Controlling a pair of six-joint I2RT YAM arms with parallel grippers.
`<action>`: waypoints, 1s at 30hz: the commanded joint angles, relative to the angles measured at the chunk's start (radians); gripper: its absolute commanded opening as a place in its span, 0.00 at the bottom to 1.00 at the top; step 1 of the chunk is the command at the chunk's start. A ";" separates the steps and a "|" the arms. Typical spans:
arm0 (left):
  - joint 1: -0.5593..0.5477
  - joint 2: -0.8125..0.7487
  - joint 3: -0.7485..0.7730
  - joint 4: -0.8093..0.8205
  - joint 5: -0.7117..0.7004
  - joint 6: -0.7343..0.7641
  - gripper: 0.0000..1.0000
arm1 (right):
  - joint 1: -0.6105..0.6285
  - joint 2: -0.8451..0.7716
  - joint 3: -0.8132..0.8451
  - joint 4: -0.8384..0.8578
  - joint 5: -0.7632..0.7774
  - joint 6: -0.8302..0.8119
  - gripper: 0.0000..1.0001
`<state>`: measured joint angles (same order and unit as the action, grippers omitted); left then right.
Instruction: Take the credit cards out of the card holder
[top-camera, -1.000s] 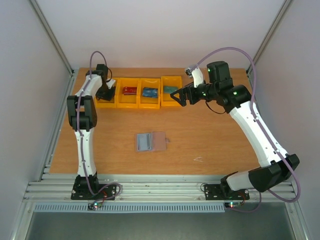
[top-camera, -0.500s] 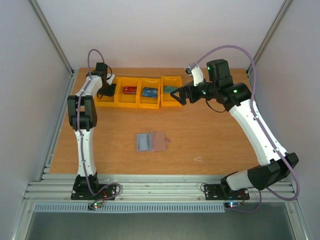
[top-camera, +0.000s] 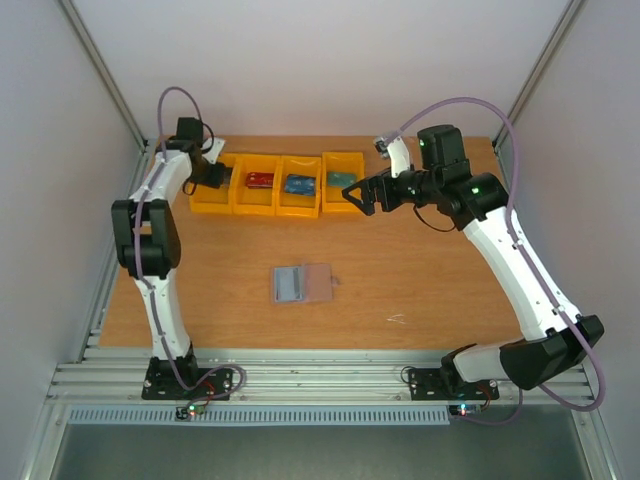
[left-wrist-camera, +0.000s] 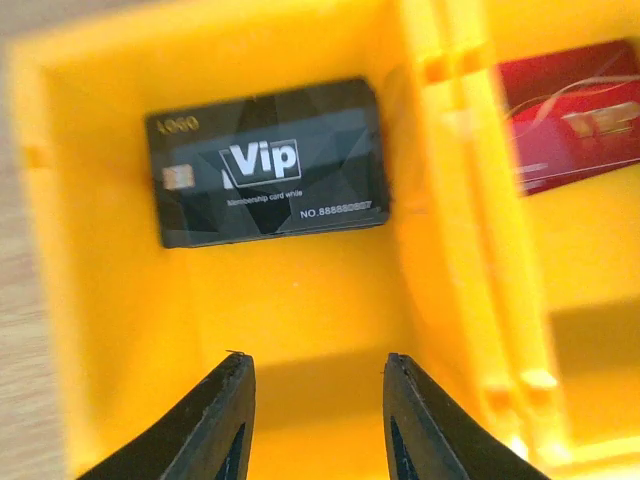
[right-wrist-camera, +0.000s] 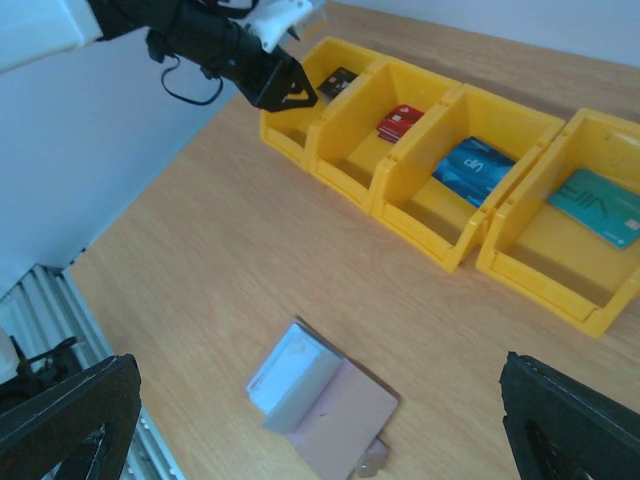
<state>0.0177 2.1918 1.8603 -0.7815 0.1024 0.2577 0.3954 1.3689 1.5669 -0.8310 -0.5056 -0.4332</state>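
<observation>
The card holder (top-camera: 301, 284) lay open and flat near the middle of the table (top-camera: 430, 290). Its long axis ran left to right in the top view, with the pale blue-grey half toward the left arm's side and the pinkish half toward the right. Whether a card sat in it could not be told. Both grippers hung well apart from it, by the row of orange bins (top-camera: 275, 211) at the far edge, so the holder lay back toward the arm bases from each. The right gripper (top-camera: 356, 198), spread wide and empty beside the rightmost bin, looked the nearer. The left gripper (left-wrist-camera: 315, 362) hung over the leftmost bin, jaws partly apart on nothing. The black credit card (left-wrist-camera: 265, 160) lay loose on the bin floor beyond its fingertips.
</observation>
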 joint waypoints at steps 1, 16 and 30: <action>0.007 -0.164 -0.061 -0.005 0.028 0.063 0.39 | 0.003 -0.023 0.015 -0.006 -0.070 0.065 0.98; -0.002 -0.634 -0.283 -0.196 0.287 0.030 0.57 | 0.129 -0.055 -0.194 0.001 0.163 0.241 0.94; -0.116 -0.912 -0.764 0.034 0.491 -0.484 0.63 | 0.393 0.148 -0.224 0.020 0.482 0.514 0.95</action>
<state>-0.0731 1.3266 1.1976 -0.8768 0.5758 -0.0608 0.7338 1.4490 1.3182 -0.8272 -0.1349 -0.0315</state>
